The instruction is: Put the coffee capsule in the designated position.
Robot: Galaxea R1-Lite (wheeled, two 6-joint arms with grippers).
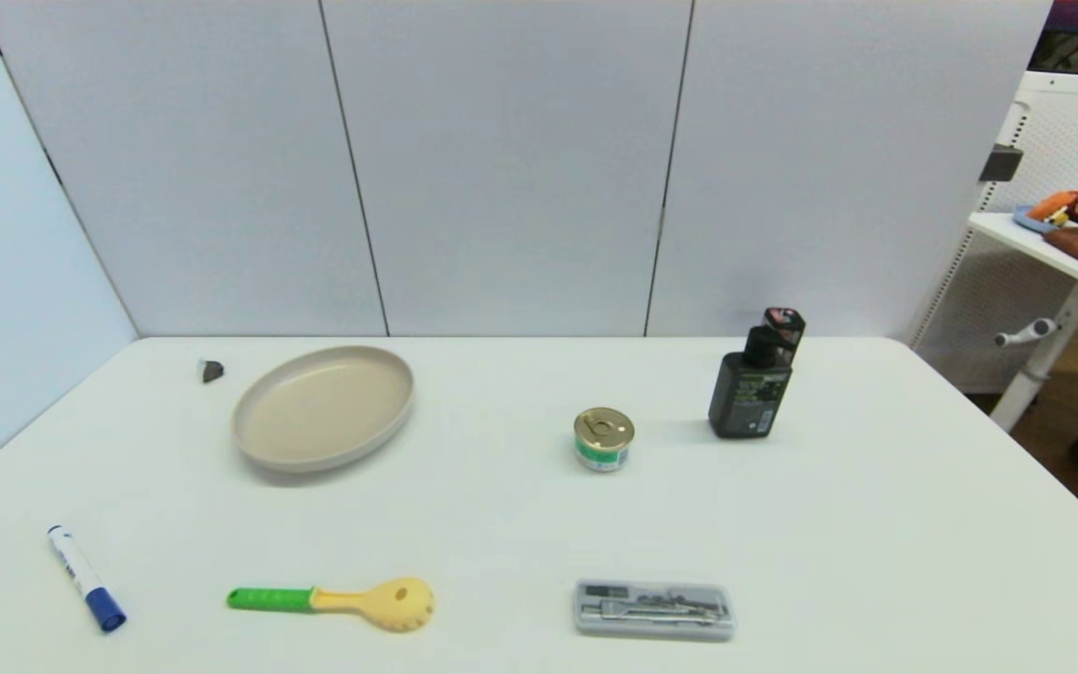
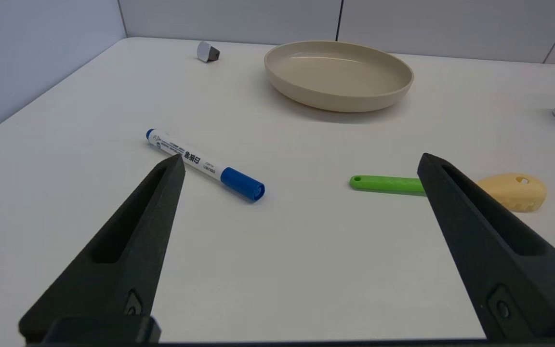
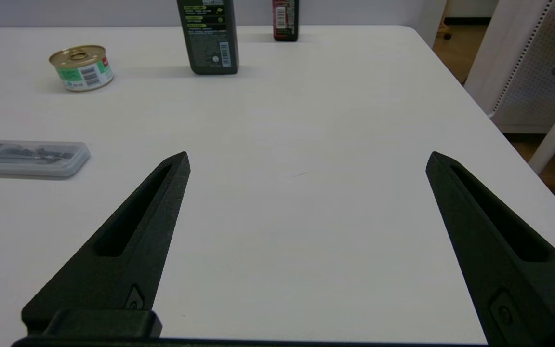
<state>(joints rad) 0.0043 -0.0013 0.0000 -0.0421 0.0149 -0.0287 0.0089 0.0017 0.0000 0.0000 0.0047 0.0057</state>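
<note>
The coffee capsule (image 1: 211, 372) is a tiny dark cone lying on its side at the table's far left, just left of the beige plate (image 1: 258, 449). In the left wrist view the capsule (image 2: 207, 51) lies far beyond my left gripper (image 2: 301, 161), which is open over bare table near the front left. My right gripper (image 3: 306, 159) is open too, over bare tabletop near the front right, holding nothing. Neither arm shows in the head view. The designated position carries no mark that I can see.
A blue-capped marker (image 1: 85, 578), a green-handled yellow spoon (image 1: 342, 599) and a clear grey case (image 1: 654, 609) lie along the front. A gold-lidded tin (image 1: 604, 439) and a dark pump bottle (image 1: 752, 384) stand mid-table. The table's right edge (image 1: 1044, 468) drops to the floor.
</note>
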